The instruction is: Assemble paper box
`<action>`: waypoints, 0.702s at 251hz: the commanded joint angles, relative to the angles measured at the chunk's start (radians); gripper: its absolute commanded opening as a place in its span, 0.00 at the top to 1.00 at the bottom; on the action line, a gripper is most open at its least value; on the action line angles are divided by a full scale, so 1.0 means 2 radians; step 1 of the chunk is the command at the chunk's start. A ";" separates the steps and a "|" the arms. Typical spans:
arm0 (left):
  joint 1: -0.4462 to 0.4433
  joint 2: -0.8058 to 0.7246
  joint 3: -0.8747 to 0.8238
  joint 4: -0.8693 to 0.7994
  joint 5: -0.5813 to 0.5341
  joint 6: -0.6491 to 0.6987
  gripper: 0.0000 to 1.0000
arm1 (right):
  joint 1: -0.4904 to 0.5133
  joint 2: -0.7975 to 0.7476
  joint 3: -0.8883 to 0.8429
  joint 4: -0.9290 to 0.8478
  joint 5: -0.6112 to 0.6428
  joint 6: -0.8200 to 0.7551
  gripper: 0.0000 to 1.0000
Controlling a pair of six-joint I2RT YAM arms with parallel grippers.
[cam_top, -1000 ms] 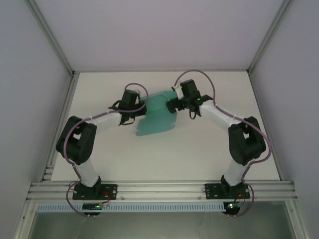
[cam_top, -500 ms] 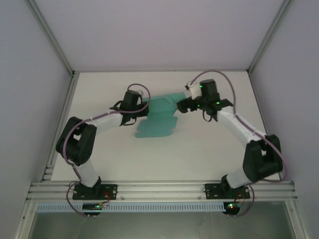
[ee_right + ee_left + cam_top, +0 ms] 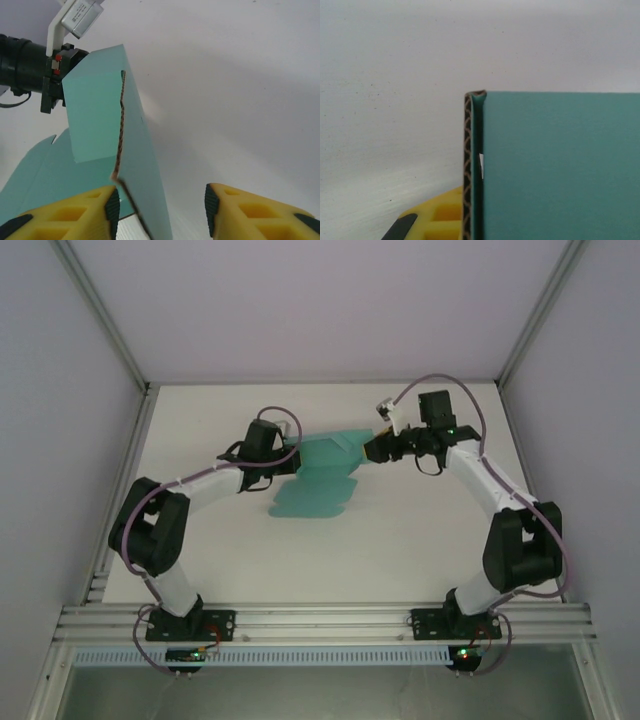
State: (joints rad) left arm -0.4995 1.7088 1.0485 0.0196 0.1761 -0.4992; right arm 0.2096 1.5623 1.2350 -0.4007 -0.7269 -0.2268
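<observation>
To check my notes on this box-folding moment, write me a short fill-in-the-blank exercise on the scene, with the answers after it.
1. The paper box lies on a ___ table.
2. The right gripper has fingers that are ___ in colour.
3. The right gripper's jaws stand ___, with a raised flap of the box between them.
4. The left gripper is ___ on the box's other side.

Missing words: white; yellow; open; shut.
</observation>
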 commanded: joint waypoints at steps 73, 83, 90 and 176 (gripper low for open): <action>-0.002 -0.010 0.010 -0.010 0.020 0.012 1.00 | 0.004 0.045 0.047 -0.051 -0.009 -0.024 0.73; -0.003 -0.010 0.010 -0.010 0.021 0.013 1.00 | 0.004 0.045 0.047 -0.047 0.008 -0.023 0.77; -0.003 -0.010 0.011 -0.010 0.020 0.013 1.00 | 0.005 0.045 0.048 -0.046 0.017 -0.024 0.82; -0.005 -0.008 0.012 -0.015 0.009 0.001 1.00 | 0.049 0.045 0.051 -0.028 0.271 0.004 1.00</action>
State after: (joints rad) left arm -0.5011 1.7088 1.0485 -0.0158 0.1867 -0.4934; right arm 0.2596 1.6436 1.3159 -0.4622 -0.5510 -0.2722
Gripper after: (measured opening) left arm 0.082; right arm 0.072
